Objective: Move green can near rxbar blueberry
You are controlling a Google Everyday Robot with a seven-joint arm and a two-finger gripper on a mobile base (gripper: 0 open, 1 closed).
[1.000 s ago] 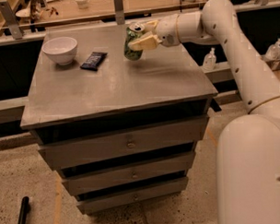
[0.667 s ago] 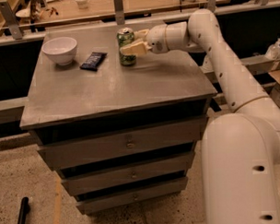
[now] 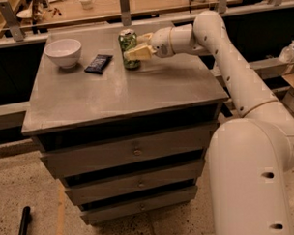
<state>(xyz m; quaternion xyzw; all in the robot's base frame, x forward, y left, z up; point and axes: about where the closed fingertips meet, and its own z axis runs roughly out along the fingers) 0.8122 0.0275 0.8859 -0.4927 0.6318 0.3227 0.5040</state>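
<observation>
The green can (image 3: 127, 41) stands upright at the back of the grey tabletop (image 3: 122, 93), its silver top showing. My gripper (image 3: 133, 47) reaches in from the right and is opening around the can, with one pale finger (image 3: 140, 53) across its lower front and the other behind it. The rxbar blueberry (image 3: 98, 63), a flat dark-wrapped bar, lies on the table a short way to the left of the can, apart from it.
A white bowl (image 3: 63, 52) sits at the back left of the table, left of the bar. The table is a drawer cabinet (image 3: 136, 151). A wooden bench (image 3: 148, 3) runs behind it. A black object (image 3: 22, 226) lies on the floor at lower left.
My gripper has carried the green can to the left, from the table's back right towards the bar, and lowered it from a tilt to upright on the tabletop.
</observation>
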